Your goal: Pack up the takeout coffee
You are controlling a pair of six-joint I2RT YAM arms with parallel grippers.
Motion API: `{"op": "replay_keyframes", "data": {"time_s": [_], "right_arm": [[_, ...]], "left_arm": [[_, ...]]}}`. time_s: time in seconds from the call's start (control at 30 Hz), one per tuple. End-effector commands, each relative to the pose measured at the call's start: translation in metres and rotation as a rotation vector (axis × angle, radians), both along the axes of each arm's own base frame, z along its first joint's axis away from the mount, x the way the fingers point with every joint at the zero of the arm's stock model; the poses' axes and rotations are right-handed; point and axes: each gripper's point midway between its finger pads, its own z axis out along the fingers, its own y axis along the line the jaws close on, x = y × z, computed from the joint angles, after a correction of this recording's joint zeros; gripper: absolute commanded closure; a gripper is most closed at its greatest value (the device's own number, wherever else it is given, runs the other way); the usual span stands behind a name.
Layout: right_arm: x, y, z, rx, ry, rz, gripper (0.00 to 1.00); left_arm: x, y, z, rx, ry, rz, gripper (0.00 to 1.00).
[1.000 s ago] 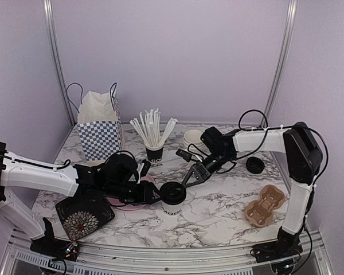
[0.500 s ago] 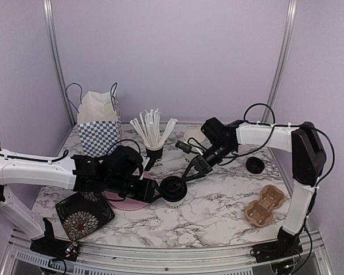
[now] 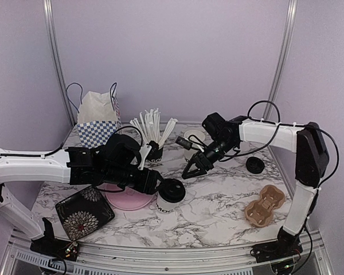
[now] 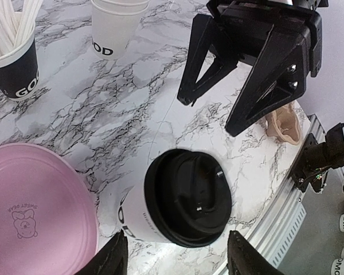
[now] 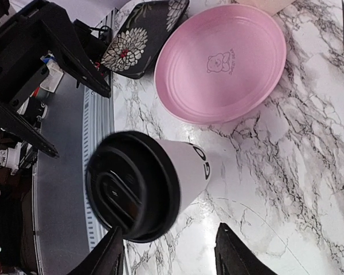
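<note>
**Top external view.** One lidded cup stands upright on the worktop, just beside the pink plate. The left tool is raised at the cup's upper left, jaws spread. The right tool hangs above and behind the cup, jaws also spread, clear of it. The cardboard carrier sits well apart to the right with both wells vacant. It is judged to be the cup's destination, with the checkered bag waiting at the rear.

**Left wrist view.** The left tool's fingers stand wide on either side of the cup, at the frame's lower edge. Whether the nearer finger brushes the cup wall cannot be told. The lid sits flat. The right tool hovers beyond, parted, holding nothing.

**Right wrist view.** The cup lies ahead of the wide-set fingers, untouched.

**Judgement.** With its lid fitted, the cup stands unheld on the worktop, placed so that either arm may grasp it for the carrier.
</note>
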Motion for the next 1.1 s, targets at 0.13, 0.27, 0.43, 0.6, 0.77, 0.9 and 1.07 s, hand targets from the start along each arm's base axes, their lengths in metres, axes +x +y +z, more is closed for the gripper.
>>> {"op": "replay_keyframes", "data": {"time_s": [0.13,0.27,0.43,0.6,0.77,0.9,1.07], "right_arm": [[-0.001,-0.008,-0.027,-0.025,0.091,-0.006,0.54],[-0.001,-0.009,-0.012,0.014,0.043,0.011,0.54],[-0.005,-0.011,0.017,0.042,-0.189,0.094,0.43],[-0.007,0.000,0.044,0.055,-0.547,0.155,0.28],[-0.016,0.021,0.040,0.028,-0.650,0.242,0.21],[-0.026,0.040,0.028,0.005,-0.658,0.300,0.17],[-0.038,0.059,0.008,-0.040,-0.669,0.353,0.14]], "left_arm": [[0.011,-0.005,-0.004,0.001,-0.024,-0.006,0.40],[0.014,0.000,0.008,-0.009,-0.076,-0.001,0.33],[0.030,0.024,0.036,0.016,-0.238,0.069,0.17],[0.061,0.066,0.071,0.092,-0.440,0.224,0.01],[0.078,0.082,0.105,-0.001,-0.449,0.361,0.01],[0.079,0.083,0.113,-0.088,-0.435,0.410,0.01],[0.078,0.091,0.109,-0.107,-0.439,0.443,0.01]]}}
